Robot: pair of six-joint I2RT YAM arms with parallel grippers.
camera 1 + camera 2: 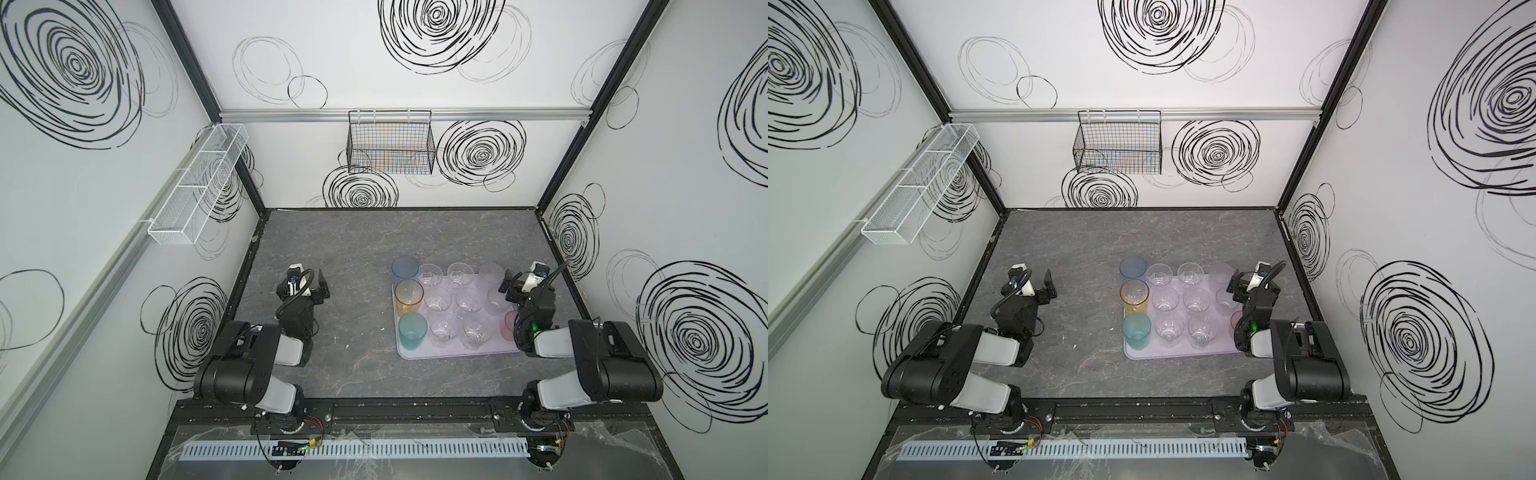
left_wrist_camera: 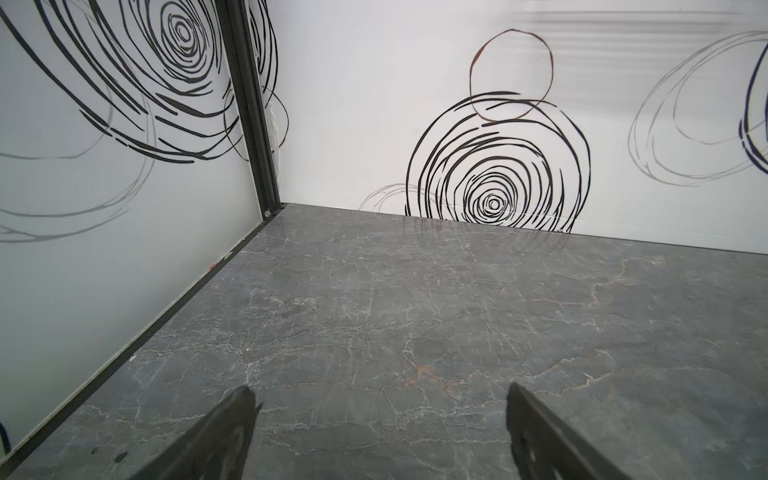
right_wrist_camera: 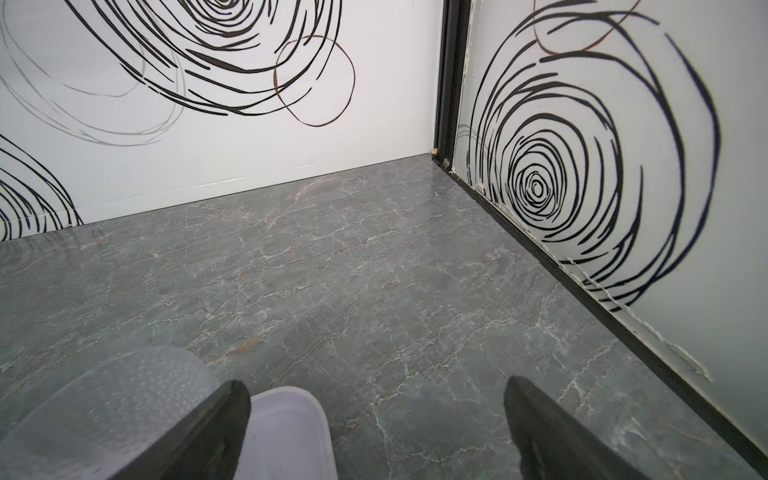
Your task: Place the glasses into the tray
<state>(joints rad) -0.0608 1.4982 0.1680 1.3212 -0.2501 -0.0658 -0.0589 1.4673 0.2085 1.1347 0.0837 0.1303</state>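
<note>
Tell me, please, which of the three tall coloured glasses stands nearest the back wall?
The blue glass: it heads the left column, while the amber glass stands in the middle and the teal glass at the near end.

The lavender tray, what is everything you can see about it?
The tray is a pale lavender rectangle, plastic by its look, with rounded corners and a low rim. It lies flat on the grey marbled table, right of middle, carrying upright glasses in rows. Its right side is partly hidden.
</note>
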